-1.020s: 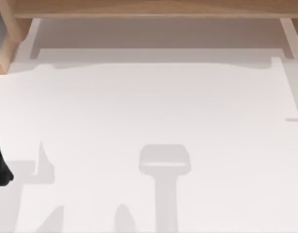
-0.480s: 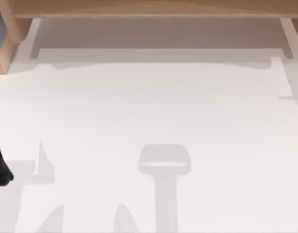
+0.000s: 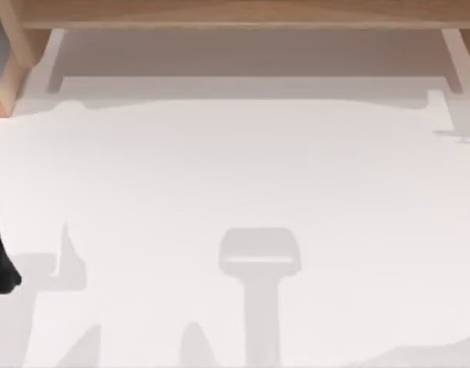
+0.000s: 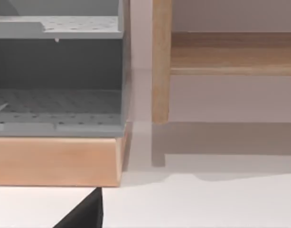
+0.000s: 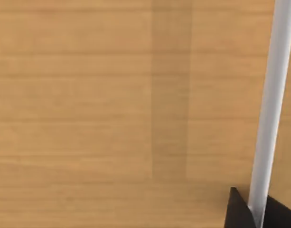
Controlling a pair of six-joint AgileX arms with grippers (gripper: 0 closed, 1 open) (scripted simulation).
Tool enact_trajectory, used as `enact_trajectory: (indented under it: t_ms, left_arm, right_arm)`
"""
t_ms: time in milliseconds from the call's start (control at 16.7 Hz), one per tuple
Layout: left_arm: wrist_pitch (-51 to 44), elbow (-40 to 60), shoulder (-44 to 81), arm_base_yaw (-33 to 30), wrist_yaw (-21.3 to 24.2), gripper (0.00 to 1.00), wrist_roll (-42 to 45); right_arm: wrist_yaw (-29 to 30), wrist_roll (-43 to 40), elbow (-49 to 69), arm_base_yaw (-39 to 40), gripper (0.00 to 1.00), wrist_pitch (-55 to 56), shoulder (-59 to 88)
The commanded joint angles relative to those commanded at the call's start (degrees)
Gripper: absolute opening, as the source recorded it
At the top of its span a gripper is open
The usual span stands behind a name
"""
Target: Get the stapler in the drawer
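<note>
The stapler is out of view. In the right wrist view, a light wooden drawer front lies close ahead, crossed by a white bar handle. My right gripper sits at the bar's lower end, its two dark fingertips pressed against either side, shut on the handle. My left gripper is a black shape at the table's left edge, parked; its tip also shows in the left wrist view.
A wooden cabinet runs along the back of the white table. At the back left stands a grey perforated shelf unit on a wooden base, next to a wooden post.
An arm shadow at the table's right edge has slid toward the cabinet, and a new shadow has entered the front right corner. The left arm has not moved.
</note>
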Motion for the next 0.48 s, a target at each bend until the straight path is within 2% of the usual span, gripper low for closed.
enact_trajectory:
  t_ms: [180, 480]
  left_arm:
    - [0.00, 0.00, 0.00, 0.00, 0.00, 1.00, 0.00]
    - [0.00, 0.00, 0.00, 0.00, 0.00, 1.00, 0.00]
  right_arm:
    - [1.77, -0.11, 5.08, 1.92, 0.00, -3.21, 2.23]
    - [2.00, -0.06, 5.67, 1.88, 0.00, -3.83, 2.56]
